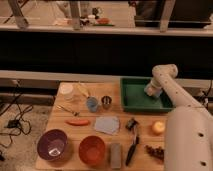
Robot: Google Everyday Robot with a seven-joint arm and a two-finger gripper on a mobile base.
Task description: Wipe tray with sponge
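Observation:
The dark green tray (pixel 134 98) lies at the back right of the wooden table (pixel 67 132). My white arm bends down from the right into the tray. The gripper (pixel 152 92) is low over the tray's right half, near the back rim. A small pale blue bit, the sponge (pixel 156 94), shows right at the gripper's tip against the tray floor. The arm's wrist covers most of it.
Left of the tray stand a blue cup (pixel 92 104) and a metal cup (pixel 106 101). A grey-blue cloth (pixel 107 125), a black brush (pixel 132 145), an orange fruit (pixel 158 127), a purple bowl (pixel 54 145), an orange bowl (pixel 92 149) and a grey block (pixel 115 154) lie in front.

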